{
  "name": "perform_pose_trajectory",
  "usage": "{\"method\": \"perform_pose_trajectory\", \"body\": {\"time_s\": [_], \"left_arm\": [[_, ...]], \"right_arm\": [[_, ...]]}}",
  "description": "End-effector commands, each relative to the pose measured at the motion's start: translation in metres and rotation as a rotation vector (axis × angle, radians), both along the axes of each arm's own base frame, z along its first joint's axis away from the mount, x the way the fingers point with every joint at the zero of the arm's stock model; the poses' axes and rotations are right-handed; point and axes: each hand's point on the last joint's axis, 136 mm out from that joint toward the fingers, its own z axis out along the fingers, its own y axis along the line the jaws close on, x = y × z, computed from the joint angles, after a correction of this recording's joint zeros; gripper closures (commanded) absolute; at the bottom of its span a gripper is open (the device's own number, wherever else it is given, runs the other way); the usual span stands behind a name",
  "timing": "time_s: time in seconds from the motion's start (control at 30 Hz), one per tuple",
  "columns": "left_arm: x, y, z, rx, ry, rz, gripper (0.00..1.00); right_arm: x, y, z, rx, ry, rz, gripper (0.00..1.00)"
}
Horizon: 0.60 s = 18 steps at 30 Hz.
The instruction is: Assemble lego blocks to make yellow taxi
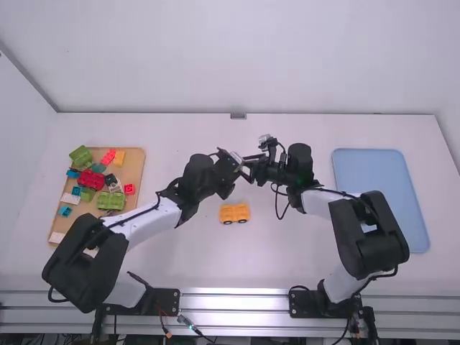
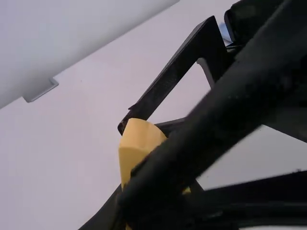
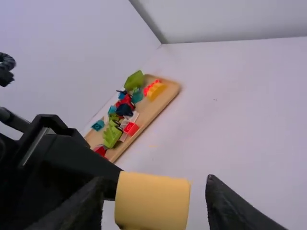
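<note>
Metal rail: nearest bit, a silvery ribbed strip (image 1: 233, 300) along the white table's (image 1: 172, 259) near edge, with the arm bases standing at it.
Taxi so far: an orange-yellow toy car base with black wheels (image 1: 234, 213) sits on the table, between the two arms and a bit nearer than the grippers.
Blue tray: flat, light blue, rounded corners (image 1: 381, 194), lying over to the right, past the right arm.
Wooden tray: light wood, rectangular (image 1: 136, 175), off to the left. It's loaded with mixed blocks: a lime green piece (image 1: 111, 201) by the near part, a chunky red one (image 1: 90, 179) around the middle, plus teal, white and small red bits. An orange-yellow block (image 1: 119, 158) sits near its far edge, just beside a red one (image 1: 108, 156).
Left gripper: (image 1: 242, 171) up over the middle of the table, pinching the yellow block as far as I can make out, since black parts cover much of the grip.
Yellow block: plain, smooth-sided, pale yellow (image 3: 152, 201), up between the two grippers.
Right gripper: (image 1: 249, 164) fingers wide, one on each side of that same block, with a gap showing beside it.
Back wall: pale and plain (image 1: 237, 57), rising behind the table's far edge.
</note>
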Motion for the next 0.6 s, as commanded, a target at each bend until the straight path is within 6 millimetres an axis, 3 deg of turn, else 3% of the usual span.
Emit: {"method": "perform_pose_trajectory", "body": {"time_s": [0.0, 0.17, 0.3, 0.43, 0.47, 0.5, 0.53, 0.57], "left_arm": [[-0.0028, -0.0045, 0.0134, -0.032, -0.021, -0.013, 0.98], [-0.0018, -0.005, 0.0159, -0.037, -0.031, -0.014, 0.98], [-0.0017, -0.0051, 0.0162, -0.038, -0.032, -0.013, 0.87], [-0.0016, -0.005, 0.0162, -0.038, -0.032, -0.013, 0.66], [-0.0016, -0.005, 0.0162, -0.038, -0.032, -0.013, 0.65], [-0.0014, -0.0047, 0.0163, -0.038, -0.032, -0.012, 0.53], [-0.0015, -0.0048, 0.0163, -0.038, -0.032, -0.012, 0.5], [-0.0015, -0.0049, 0.0163, -0.038, -0.032, -0.013, 0.27]], "right_arm": [[0.0008, 0.0057, 0.0035, 0.002, -0.012, 0.014, 0.52], [0.0008, 0.0058, 0.0036, 0.002, -0.013, 0.014, 0.66], [0.0015, 0.0049, 0.0036, 0.003, -0.011, 0.011, 0.8], [0.0016, 0.0048, 0.0037, 0.005, -0.006, 0.01, 0.86], [0.0016, 0.0048, 0.0037, 0.005, -0.006, 0.01, 0.86], [0.0017, 0.0049, 0.004, 0.005, -0.008, 0.01, 0.88], [0.0017, 0.005, 0.0041, 0.006, -0.009, 0.01, 0.89], [0.0027, 0.0047, 0.0043, 0.005, -0.01, 0.005, 0.91]]}}
